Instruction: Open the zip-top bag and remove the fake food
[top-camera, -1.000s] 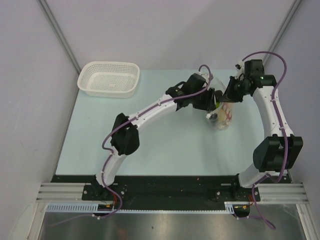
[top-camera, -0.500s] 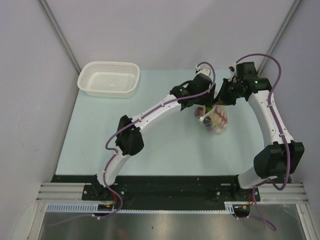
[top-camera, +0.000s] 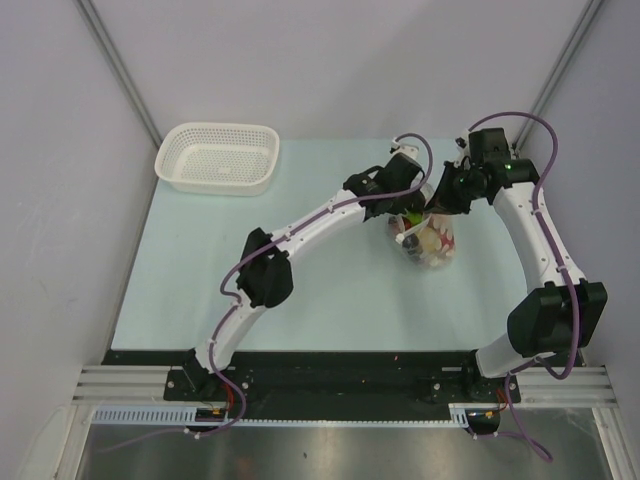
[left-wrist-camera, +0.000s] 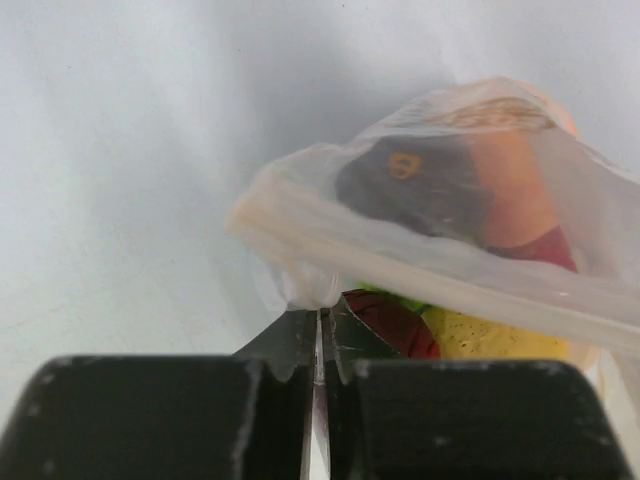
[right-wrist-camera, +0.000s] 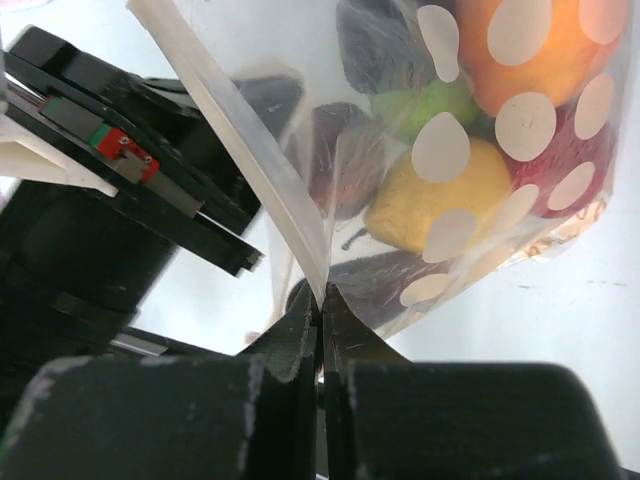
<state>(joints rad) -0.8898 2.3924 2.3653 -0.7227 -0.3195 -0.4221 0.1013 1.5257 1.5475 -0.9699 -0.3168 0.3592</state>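
The clear zip-top bag (top-camera: 428, 243) hangs between both arms over the right middle of the table, stuffed with fake food (top-camera: 437, 240). In the left wrist view my left gripper (left-wrist-camera: 320, 318) is shut on a fold of the bag's (left-wrist-camera: 400, 250) rim, with red, yellow, orange and dark pieces of fake food (left-wrist-camera: 512, 190) behind the film. In the right wrist view my right gripper (right-wrist-camera: 321, 296) is shut on the opposite lip by the zip strip of the bag (right-wrist-camera: 300, 170), white-dotted, showing orange, yellow, green, red and purple fake food (right-wrist-camera: 420, 205).
A white mesh basket (top-camera: 218, 158) stands at the table's back left corner. Grey walls enclose the table on three sides. The left arm's black wrist housing (right-wrist-camera: 90, 190) is close beside the bag in the right wrist view.
My left gripper has closed onto the bag's rim after standing open. Both grippers and the bag have shifted slightly left and toward the table's middle.
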